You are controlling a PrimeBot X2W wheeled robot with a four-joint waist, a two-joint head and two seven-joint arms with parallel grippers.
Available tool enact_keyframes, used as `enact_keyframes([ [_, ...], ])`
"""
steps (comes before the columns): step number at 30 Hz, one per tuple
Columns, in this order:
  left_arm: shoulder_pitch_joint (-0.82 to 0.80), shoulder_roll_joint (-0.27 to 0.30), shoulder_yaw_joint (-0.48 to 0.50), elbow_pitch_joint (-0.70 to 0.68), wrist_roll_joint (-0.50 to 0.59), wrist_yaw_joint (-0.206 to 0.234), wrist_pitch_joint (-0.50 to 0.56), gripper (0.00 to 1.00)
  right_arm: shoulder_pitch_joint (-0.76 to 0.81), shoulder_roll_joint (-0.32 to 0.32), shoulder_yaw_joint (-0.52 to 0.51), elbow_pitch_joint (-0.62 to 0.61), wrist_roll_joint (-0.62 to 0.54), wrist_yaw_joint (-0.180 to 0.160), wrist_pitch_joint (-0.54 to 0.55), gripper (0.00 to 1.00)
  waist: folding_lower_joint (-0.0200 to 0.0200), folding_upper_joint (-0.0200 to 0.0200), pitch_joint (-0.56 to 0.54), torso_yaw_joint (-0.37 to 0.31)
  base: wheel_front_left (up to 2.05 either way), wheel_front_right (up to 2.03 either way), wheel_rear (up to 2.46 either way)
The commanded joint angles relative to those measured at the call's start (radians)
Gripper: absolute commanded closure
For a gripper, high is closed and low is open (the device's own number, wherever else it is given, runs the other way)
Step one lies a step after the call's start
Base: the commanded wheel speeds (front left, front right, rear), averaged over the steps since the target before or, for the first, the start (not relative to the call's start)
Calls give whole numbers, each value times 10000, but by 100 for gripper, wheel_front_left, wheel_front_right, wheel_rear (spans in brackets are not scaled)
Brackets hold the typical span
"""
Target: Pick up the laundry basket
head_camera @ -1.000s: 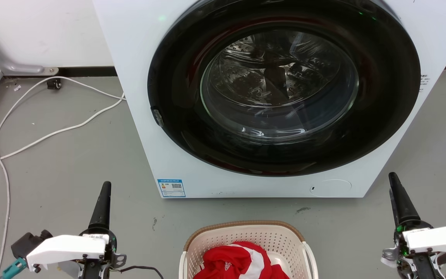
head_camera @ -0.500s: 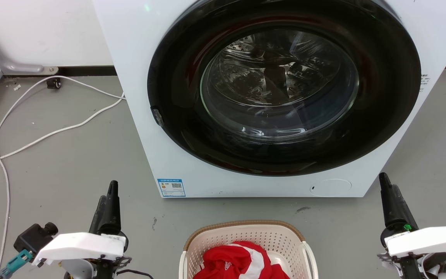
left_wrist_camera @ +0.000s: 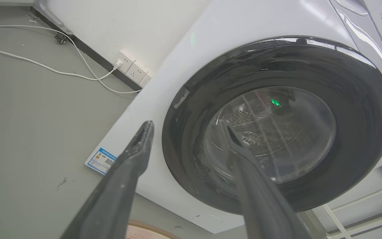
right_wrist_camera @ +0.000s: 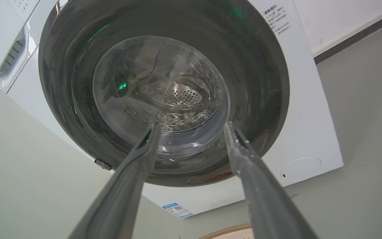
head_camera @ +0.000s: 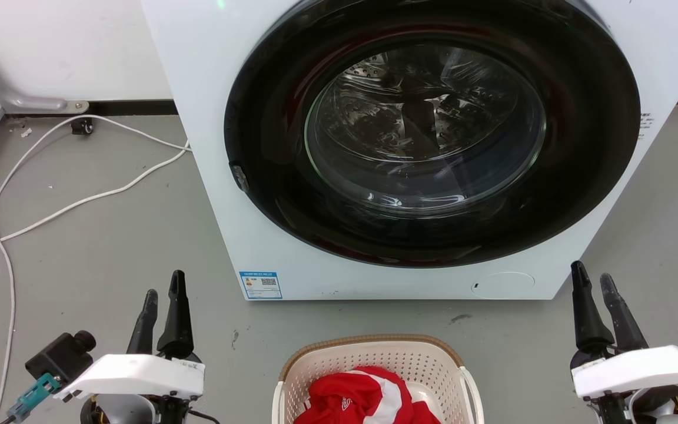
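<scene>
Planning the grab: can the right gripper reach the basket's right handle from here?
Probably yes: the right gripper is open, with only floor between it and the laundry basket's handle.

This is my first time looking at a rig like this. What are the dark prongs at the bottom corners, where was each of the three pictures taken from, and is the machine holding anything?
This is a wheeled robot with two arms. The head view looks down from its head at a grey floor and a washing machine, door shut. The prongs are the fingers of its left gripper and right gripper, both open and empty. The two wrist views look along those fingers from each arm. The laundry basket stands on the floor between the arms, untouched, with a red garment inside.
</scene>
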Motion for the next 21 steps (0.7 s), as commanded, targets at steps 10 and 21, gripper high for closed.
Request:
enact_keyframes([
  [10, 160, 38, -86, -329, 1644, 101, -386, 0, 131, -31, -20, -331, -1785, 3, -379, 0, 0, -1, -4, 7, 0, 0, 0],
  [21, 297, 41, -176, -429, 3251, 195, -740, 0, 316, -34, 61, -477, -3496, 2, -738, 0, 0, -1, 14, 57, 0, 0, 0],
])
